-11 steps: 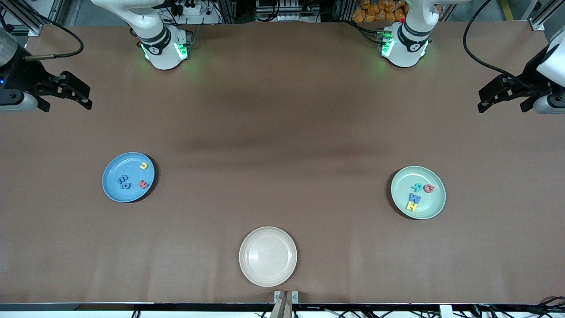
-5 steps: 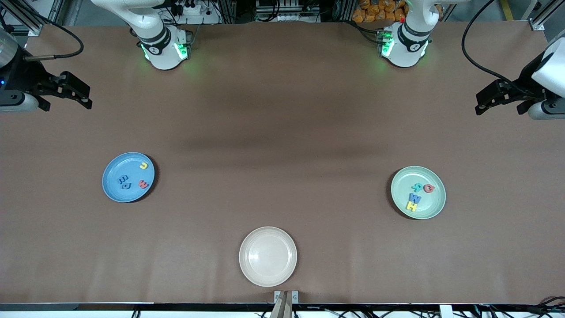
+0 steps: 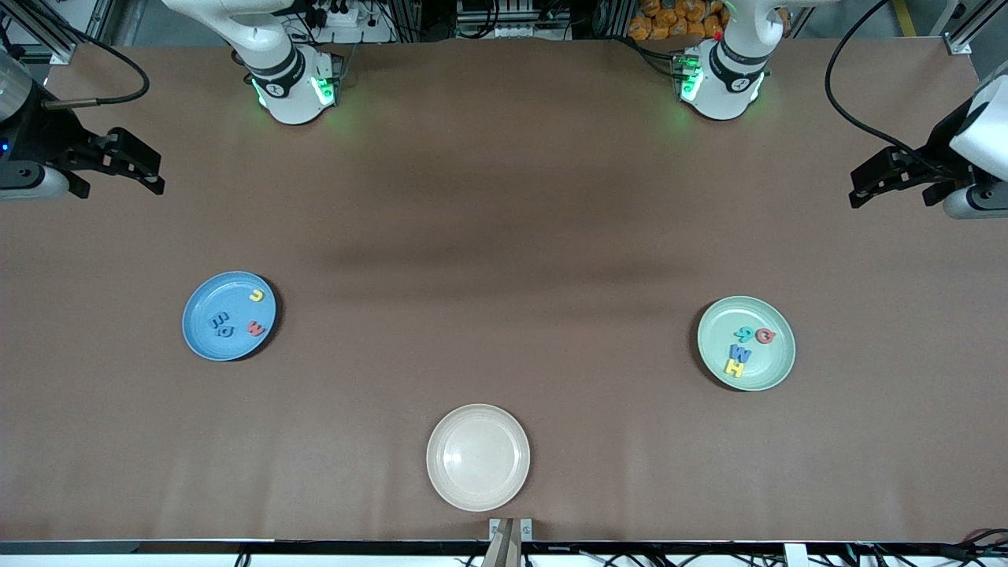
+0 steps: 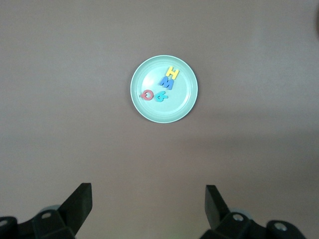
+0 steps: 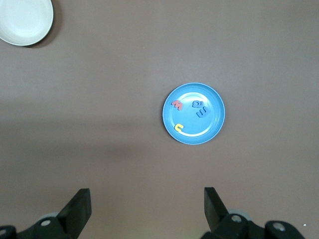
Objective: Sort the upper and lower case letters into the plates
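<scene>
Nearest the front camera, at six o'clock on the table (image 3: 504,236), sits a bare cream plate (image 3: 478,457). Farther up, letters fill the blue plate (image 3: 228,316) at nine o'clock and the green plate (image 3: 746,342) at three. Sorting looks finished: the right gripper (image 3: 118,161) and left gripper (image 3: 894,175) hang spread and empty over the table's ends, with likely nothing left to pick.

Plates (image 3: 197,327) glossy — table (image 3: 504,236) brown, matt, smooth.
</scene>
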